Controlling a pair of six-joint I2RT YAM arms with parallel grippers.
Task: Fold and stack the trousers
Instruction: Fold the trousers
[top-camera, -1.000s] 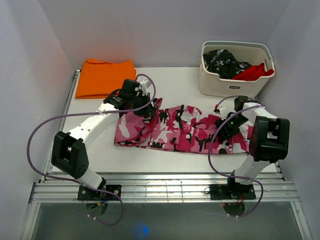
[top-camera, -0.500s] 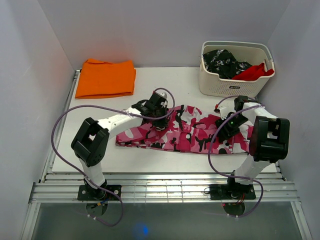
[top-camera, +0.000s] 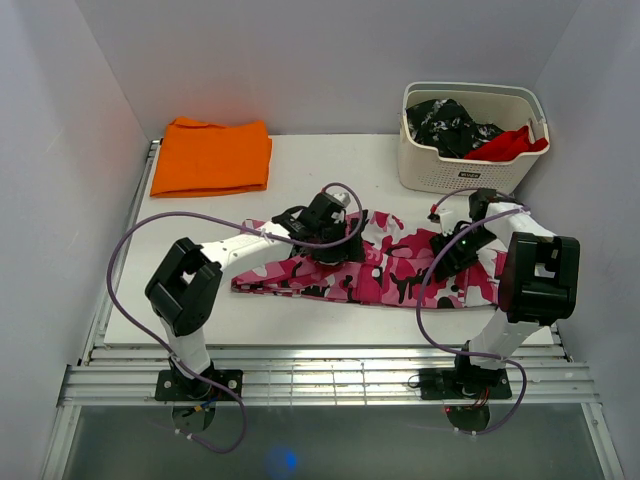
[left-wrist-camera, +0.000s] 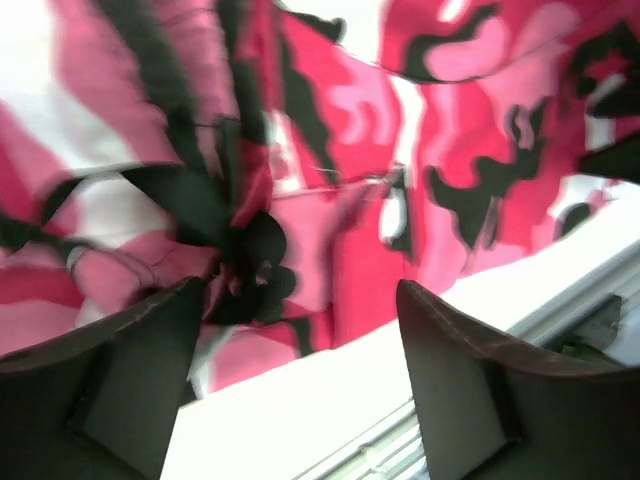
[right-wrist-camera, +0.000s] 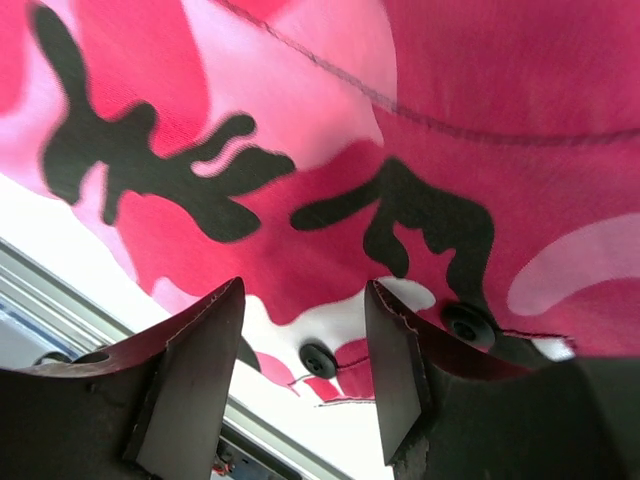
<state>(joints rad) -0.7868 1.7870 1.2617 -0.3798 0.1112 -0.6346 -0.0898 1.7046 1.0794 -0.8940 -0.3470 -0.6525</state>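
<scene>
Trousers: long cloth trousers in hot pink, pale pink, white and black camouflage print (top-camera: 390, 272) lie stretched left to right across the near half of the white table top (top-camera: 300, 180), well short of its near edge.
Lie of the cloth: the right part spreads broad and fairly flat. The left part is partly hidden under the left arm, and the fabric is rumpled into folds near the middle.
Left gripper: the black two-finger left gripper (top-camera: 335, 240) hangs over the rumpled middle of the trousers. In the wrist view its fingers stand wide apart with nothing between them, and the bunched pink and black fabric lies just beyond the tips.
Right gripper: the black two-finger right gripper (top-camera: 452, 255) sits low over the right part of the trousers. Its fingers are apart, and the wrist view shows flat printed cloth through the gap, with none of it pinched.
Fastenings: two small round black buttons (right-wrist-camera: 318, 358) show along the cloth's edge in the right wrist view, close to the white table.
Orange cloth: a plain orange cloth, folded flat (top-camera: 212, 155), rests at the far left corner of the table, well apart from the trousers.
Basket: a cream plastic basket with slotted walls (top-camera: 470, 172) stands at the far right corner. It holds a black-and-white speckled garment (top-camera: 445, 122) and a red cloth (top-camera: 510, 143) that drapes toward its right rim.
Cables: purple cables (top-camera: 130, 250) loop from both arms above the table.
</scene>
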